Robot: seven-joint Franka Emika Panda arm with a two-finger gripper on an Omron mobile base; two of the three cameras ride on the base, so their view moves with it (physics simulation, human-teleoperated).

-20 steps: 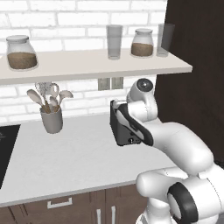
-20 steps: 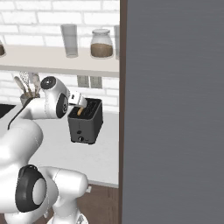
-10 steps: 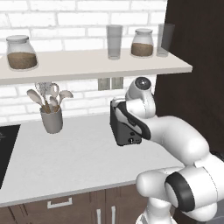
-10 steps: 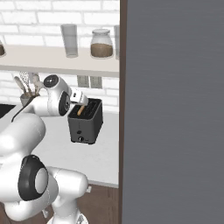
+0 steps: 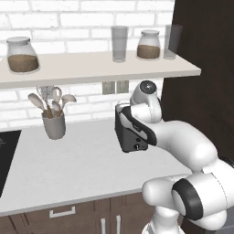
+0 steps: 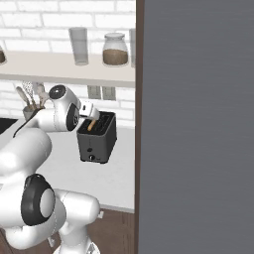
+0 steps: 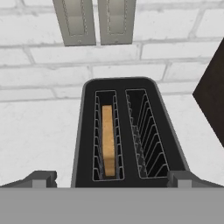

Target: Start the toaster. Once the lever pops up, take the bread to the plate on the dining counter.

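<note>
- Toaster sits on the grey-white bench close to the brick wall, just below two wall outlets; dark cabinet side to its right.
- Bread stands on edge in the toaster's left slot (hand view), well down in the wires; right slot has no slice.
- From right base view the bread's tan top edge peeks at the slot nearest the arm.
- Pincer hangs right above the toaster, looking down into the slots; fingertips spread wide, one at each side of the toaster's near end – open, gripping nothing.
- Pincer not touching toaster or bread as far as can be seen.
- Small round knob low on toaster front.
- Utensil cup w/ spoons stands well left of toaster on same bench.
- Shelf above holds 2 jars and glasses.
- Dark hob edge at far left.
</note>
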